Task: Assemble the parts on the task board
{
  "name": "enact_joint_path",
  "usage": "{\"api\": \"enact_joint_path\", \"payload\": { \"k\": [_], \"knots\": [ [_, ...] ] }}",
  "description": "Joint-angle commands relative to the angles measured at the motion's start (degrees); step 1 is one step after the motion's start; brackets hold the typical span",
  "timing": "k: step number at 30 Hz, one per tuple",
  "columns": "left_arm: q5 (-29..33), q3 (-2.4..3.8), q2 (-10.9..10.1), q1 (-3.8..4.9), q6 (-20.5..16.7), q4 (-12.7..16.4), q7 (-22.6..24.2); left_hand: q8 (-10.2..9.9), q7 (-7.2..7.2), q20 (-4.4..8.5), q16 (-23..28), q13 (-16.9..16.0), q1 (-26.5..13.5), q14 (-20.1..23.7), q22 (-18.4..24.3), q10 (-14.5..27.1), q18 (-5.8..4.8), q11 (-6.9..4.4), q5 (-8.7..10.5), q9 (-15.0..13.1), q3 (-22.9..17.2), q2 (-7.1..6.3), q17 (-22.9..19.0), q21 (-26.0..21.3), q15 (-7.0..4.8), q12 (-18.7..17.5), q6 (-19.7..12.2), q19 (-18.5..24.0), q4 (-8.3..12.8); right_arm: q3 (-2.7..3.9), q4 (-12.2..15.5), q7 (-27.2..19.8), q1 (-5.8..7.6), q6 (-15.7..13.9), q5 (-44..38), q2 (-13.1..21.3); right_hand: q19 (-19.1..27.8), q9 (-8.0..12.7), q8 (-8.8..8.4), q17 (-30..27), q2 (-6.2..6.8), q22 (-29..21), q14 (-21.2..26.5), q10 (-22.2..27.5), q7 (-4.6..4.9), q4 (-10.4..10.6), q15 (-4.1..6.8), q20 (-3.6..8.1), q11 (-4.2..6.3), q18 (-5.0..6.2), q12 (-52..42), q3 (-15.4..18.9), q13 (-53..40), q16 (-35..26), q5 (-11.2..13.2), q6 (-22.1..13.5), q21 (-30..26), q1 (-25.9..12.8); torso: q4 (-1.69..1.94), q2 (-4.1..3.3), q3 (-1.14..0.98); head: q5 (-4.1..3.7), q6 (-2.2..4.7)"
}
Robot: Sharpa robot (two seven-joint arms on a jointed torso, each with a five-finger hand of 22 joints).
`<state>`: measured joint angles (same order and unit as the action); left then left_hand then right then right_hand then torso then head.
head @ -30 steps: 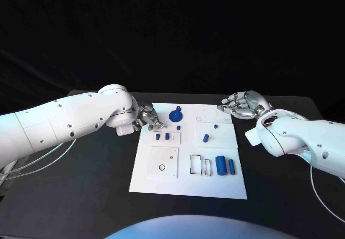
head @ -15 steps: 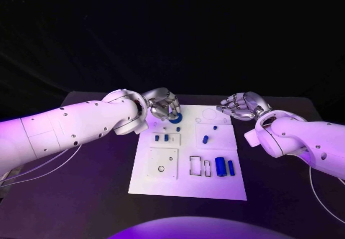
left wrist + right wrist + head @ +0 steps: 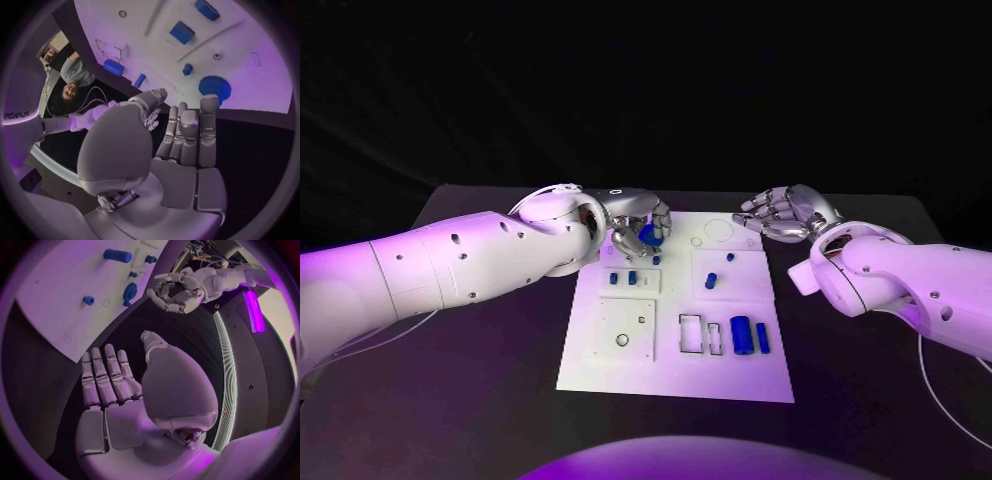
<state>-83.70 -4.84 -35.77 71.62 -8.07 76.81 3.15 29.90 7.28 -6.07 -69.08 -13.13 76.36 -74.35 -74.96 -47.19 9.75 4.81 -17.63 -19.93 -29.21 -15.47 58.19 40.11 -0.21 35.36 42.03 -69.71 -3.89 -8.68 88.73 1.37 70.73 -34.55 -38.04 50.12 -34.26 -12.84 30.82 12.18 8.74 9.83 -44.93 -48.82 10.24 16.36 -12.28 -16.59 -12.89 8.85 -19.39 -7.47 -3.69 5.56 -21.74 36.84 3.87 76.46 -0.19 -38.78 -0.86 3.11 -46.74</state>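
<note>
Blue against the white board, the round toothed gear near the far left corner is what my left hand hangs over. From the left wrist view the gear lies on the board just past the fingertips, which are curled, holding nothing; I see no contact yet.

My worry is the approach. The fingers come in curled but slanted over the board's edge, so if I lower at this slant I judge they would push the gear across the board instead of picking it up, and could knock the small blue pegs just on the near side of it. The big white forearm also blocks part of my head view, so I cannot confirm how the thumb sits against the gear.

My right hand hovers off the board's far right corner, over the desk, palm spread and holding nothing. The other pieces, including the larger blue cylinder in the near tray area, lie well apart from both hands.
</note>
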Motion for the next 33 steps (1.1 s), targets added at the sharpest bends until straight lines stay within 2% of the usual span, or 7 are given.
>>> {"api": "enact_joint_path", "payload": {
  "k": [1,4,10,13,18,33],
  "knots": [
    [-5.9,-0.05,0.7,0.0,5.5,-1.0,0.6,-0.7,-0.09,0.25,-0.7,0.5,-0.9,-0.5,-1.3,0.3,-1.11,-0.08,0.82,0.3,0.8,-0.27,0.2,0.6,-0.17,-0.6,0.2,-0.4,-0.1,0.0,0.0,-0.2,-0.04,0.0,-0.8,-0.1,0.0,0.1,0.39,-0.1,-0.65,-0.1,0.2,-0.4,5.25,0.1,0.01,-0.04,0.13,-0.75,0.2,-0.3,0.0,0.2,-0.3,-0.2,0.0,0.0,-0.04,-0.02,-0.04,-0.03,0.05],
    [-7.0,-0.14,1.5,-0.03,6.7,-2.0,0.7,-1.0,0.07,0.3,-1.2,1.1,-1.0,-0.9,-1.7,0.1,-1.3,-0.14,1.43,0.4,1.2,-0.07,0.2,1.5,-0.18,-1.1,0.7,-1.0,-0.3,0.0,0.0,-0.3,-0.05,0.0,-0.7,-0.2,-0.1,0.1,0.45,-0.1,-0.79,-0.1,0.1,-0.5,5.22,0.1,0.03,-0.04,0.15,-0.73,0.2,-0.5,0.0,0.3,-0.3,-0.2,0.0,0.0,-0.04,-0.05,-0.06,-0.02,-0.03],
    [-8.1,-0.25,2.5,-0.23,7.8,-3.0,1.0,-1.7,-0.05,0.44,-2.5,2.0,-0.8,-2.2,-2.5,-1.3,-1.65,-0.29,1.19,0.8,1.3,0.18,0.9,3.6,-0.34,-2.0,1.8,-2.2,-0.3,0.0,0.0,-0.5,-0.09,-0.1,-0.7,-0.3,-0.1,0.1,0.47,-0.2,-0.88,-0.1,0.1,-0.5,5.22,0.2,0.04,-0.04,0.15,-0.72,0.2,-0.6,0.0,0.3,-0.2,-0.2,0.0,-0.1,0.01,-0.01,-0.04,-0.13,0.01],
    [-8.4,-0.32,3.0,-0.33,8.2,-3.5,1.0,-2.4,0.69,0.07,-2.9,2.6,-0.8,-2.7,-2.9,-2.6,-1.92,-0.06,0.88,1.1,1.4,0.25,0.9,4.2,0.42,-2.6,2.7,-2.7,-0.4,0.0,0.0,-0.6,-0.1,-0.1,-0.7,-0.4,-0.1,0.1,0.47,-0.2,-0.88,-0.1,0.1,-0.5,5.22,0.2,0.04,-0.04,0.15,-0.72,0.2,-0.6,0.0,0.3,-0.2,-0.2,0.0,-0.1,-0.02,0.03,-0.05,-0.02,-0.03],
    [-8.6,-0.41,3.9,-0.51,8.6,-4.3,0.9,-3.0,0.83,-0.23,-3.8,3.2,-0.2,-3.4,-3.6,-3.9,-2.21,0.04,0.44,1.3,0.9,0.66,1.6,6.0,0.7,-3.2,3.5,-3.5,-0.2,0.0,0.0,-0.6,-0.1,-0.1,-0.7,-0.5,-0.1,0.2,0.48,-0.2,-0.9,-0.1,0.1,-0.5,5.21,0.2,0.04,-0.04,0.16,-0.72,0.2,-0.7,0.0,0.3,-0.3,-0.2,0.0,-0.1,-0.01,-0.01,-0.06,-0.08,0.0],
    [-9.1,-0.48,5.5,-0.72,9.0,-6.0,-2.1,-4.6,1.32,-0.59,-4.6,4.5,1.7,-3.7,-4.4,-5.3,-2.23,0.35,0.8,1.9,-1.1,2.22,1.3,6.9,1.02,-4.8,4.6,-4.0,1.1,0.01,0.0,-0.4,-0.11,0.2,-0.8,-0.6,0.0,0.2,0.5,-0.2,-0.95,-0.1,0.1,-0.5,5.2,0.1,0.05,-0.04,0.17,-0.71,0.2,-0.7,0.0,0.4,-0.3,-0.1,0.0,0.0,0.0,0.05,-0.1,-0.09,-0.06]
  ]
}}
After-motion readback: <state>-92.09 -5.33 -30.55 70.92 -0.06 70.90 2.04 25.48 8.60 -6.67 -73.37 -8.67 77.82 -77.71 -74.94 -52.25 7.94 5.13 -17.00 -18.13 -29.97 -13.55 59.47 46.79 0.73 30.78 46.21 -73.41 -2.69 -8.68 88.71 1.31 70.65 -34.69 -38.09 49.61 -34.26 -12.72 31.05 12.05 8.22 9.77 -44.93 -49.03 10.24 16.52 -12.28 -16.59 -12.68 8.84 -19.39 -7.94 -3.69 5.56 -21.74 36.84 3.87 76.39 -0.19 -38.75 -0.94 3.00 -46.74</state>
